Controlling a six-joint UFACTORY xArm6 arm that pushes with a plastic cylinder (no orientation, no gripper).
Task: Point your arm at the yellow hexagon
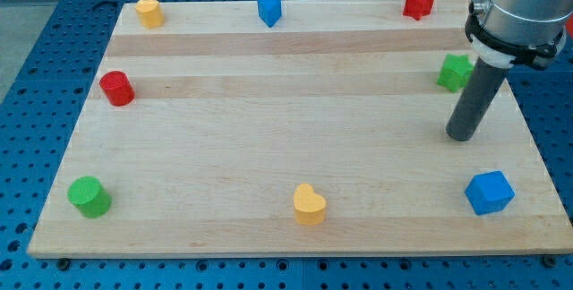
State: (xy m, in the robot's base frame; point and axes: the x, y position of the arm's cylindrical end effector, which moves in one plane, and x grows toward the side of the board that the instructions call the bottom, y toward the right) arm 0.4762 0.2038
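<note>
The yellow hexagon (149,12) sits at the board's top left corner. My tip (462,135) rests on the board at the view's right, far from it. The tip is below a green block (455,72) and above a blue block (490,192).
A blue block (269,10) sits at the top middle and a red block (417,3) at the top right. A red cylinder (116,88) is at the left, a green cylinder (89,197) at the bottom left, and a yellow heart (309,205) at the bottom middle. The wooden board (269,129) lies on a blue perforated table.
</note>
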